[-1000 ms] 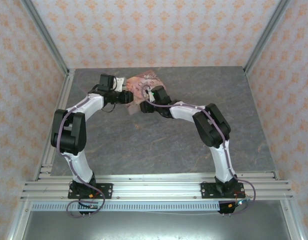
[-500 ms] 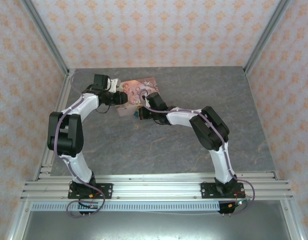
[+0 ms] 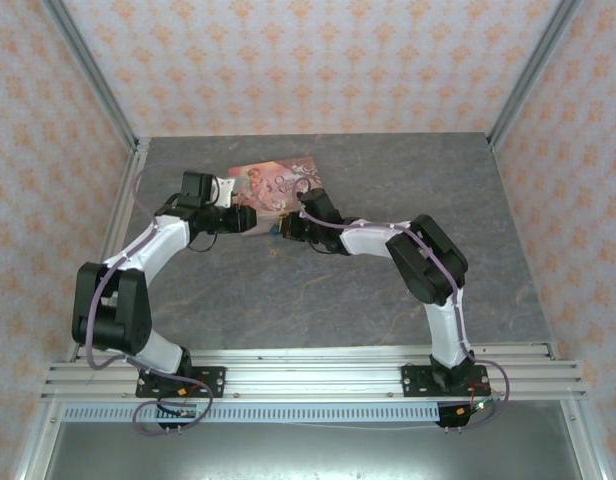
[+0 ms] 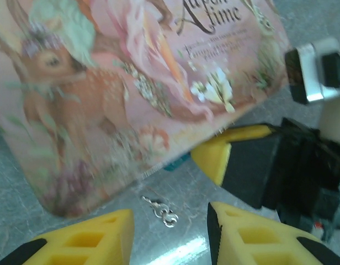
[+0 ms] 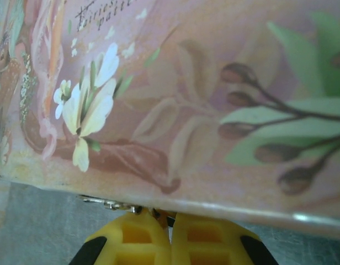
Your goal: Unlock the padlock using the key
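The key [image 4: 161,208], a tiny silvery sliver on a small ring, lies on the grey table between the yellow fingers of my open left gripper [image 4: 171,227]. A teal scrap of the padlock [image 4: 175,163] peeks from under the near edge of the pink box [image 4: 131,72]. Right beside it is a finger [image 4: 228,159] of my right gripper. In the right wrist view, my right gripper [image 5: 170,220] is shut with its tips against the box's lower edge. A small dark-orange bit sits at the tips, and the key [image 5: 106,203] lies just to their left. From above, both grippers [image 3: 246,220] [image 3: 278,228] meet at the box's front edge.
The pink illustrated box [image 3: 273,182] lies flat on the grey table [image 3: 388,290] near the back middle. Patterned walls and metal rails [image 3: 118,230] enclose the table on three sides. Both forearms angle inward toward the box.
The box has come down to lie flat and a little nearer. Both grippers have moved a little nearer too, and the left arm's elbow has swung left and toward the near side.
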Motion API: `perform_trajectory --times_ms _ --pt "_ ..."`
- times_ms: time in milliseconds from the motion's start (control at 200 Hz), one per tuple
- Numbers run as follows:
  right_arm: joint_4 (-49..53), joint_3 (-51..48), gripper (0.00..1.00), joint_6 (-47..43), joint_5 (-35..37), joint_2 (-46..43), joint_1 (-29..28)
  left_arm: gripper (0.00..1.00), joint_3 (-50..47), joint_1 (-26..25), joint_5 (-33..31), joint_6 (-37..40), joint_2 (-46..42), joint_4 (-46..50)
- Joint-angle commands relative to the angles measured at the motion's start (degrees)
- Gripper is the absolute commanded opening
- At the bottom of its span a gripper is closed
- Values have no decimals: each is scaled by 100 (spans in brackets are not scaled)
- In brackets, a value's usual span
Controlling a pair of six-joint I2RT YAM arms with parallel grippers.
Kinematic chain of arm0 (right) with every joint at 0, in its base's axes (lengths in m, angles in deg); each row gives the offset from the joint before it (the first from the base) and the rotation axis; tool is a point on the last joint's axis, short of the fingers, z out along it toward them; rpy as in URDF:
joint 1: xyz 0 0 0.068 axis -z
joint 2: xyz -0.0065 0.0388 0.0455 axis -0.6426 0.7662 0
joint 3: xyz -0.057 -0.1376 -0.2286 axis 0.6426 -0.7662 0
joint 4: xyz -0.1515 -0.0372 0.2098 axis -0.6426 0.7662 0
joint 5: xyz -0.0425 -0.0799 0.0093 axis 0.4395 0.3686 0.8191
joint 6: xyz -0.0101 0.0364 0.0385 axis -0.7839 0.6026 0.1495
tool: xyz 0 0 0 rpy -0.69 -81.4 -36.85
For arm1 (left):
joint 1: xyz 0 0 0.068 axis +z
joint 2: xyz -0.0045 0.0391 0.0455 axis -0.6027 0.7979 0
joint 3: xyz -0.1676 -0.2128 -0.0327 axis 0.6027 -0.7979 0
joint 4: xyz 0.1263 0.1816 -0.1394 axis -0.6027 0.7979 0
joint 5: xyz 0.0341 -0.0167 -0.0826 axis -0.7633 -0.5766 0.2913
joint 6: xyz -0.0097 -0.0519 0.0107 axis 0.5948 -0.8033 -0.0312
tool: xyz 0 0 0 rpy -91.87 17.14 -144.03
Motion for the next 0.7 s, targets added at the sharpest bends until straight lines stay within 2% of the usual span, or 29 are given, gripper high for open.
perform_trajectory --times_ms 0,230,360,696 --pt "-28 430 0 651 -426 -239 153 40 -334 -29 243 -143 -244 -257" --pt "67 550 0 981 -969 -208 285 41 -776 -22 569 -611 -272 -864" --pt "-102 519 0 1170 -1184 -169 322 42 -815 -28 869 -1005 106 -1458" --pt "-320 488 0 1830 -1395 -218 446 44 -1220 -23 949 -3091 839 -4062"
